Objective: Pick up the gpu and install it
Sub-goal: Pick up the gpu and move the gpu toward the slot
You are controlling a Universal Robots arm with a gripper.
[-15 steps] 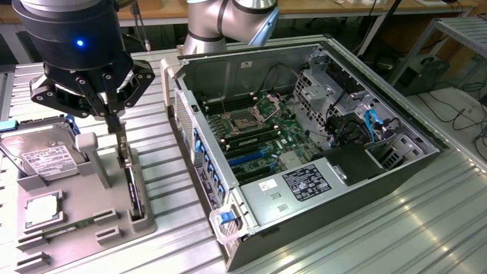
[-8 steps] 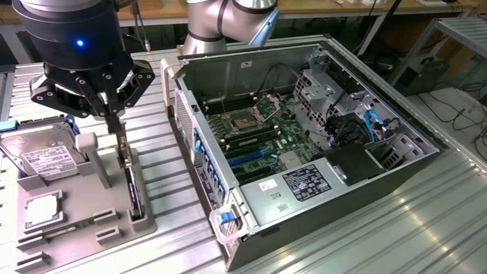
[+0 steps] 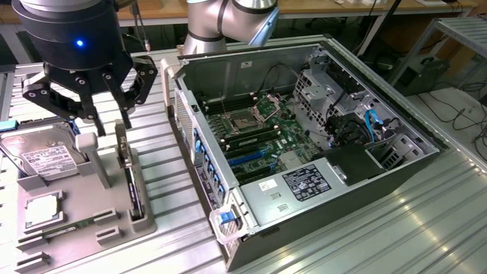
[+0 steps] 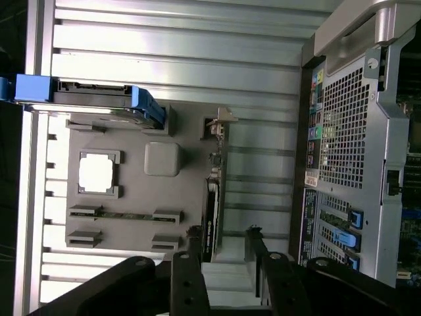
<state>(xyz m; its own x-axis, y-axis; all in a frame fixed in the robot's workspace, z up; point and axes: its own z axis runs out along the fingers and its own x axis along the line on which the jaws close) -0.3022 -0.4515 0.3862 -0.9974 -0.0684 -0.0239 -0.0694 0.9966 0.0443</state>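
- gpu [image 3: 129, 177] stands on edge in a slot of the grey holder [image 3: 76, 194], below the jaws and not touching them.
- It isn't in the PC case [image 3: 304, 188] yet.
- Gripper [image 3: 109, 125] hangs over the card w/ jaws apart and nothing held.
- Wrist view: the card's [image 4: 212, 197] thin top edge runs lengthwise out from under the gap. Its long axis lies square to the jaws' closing line, so the flat faces look toward the fingers [image 4: 187, 263].
- The card sits nearer one finger than the other, not centred in the gap.
- Card: dark, thin and flat, w/ a silver metal bracket at one end.
- Holder: matt grey, blocky, w/ raised posts and pockets.
- Beyond the card from the jaws sit a silver hard drive [image 3: 45, 154] w/ white label, a square CPU chip [image 3: 42, 208] and a narrow memory stick [image 4: 125, 215].
- To the jaws' other side the case lies open, w/ green mobo [image 3: 259, 137] showing.
- All of it rests on a ribbed alu table [image 3: 396, 228].
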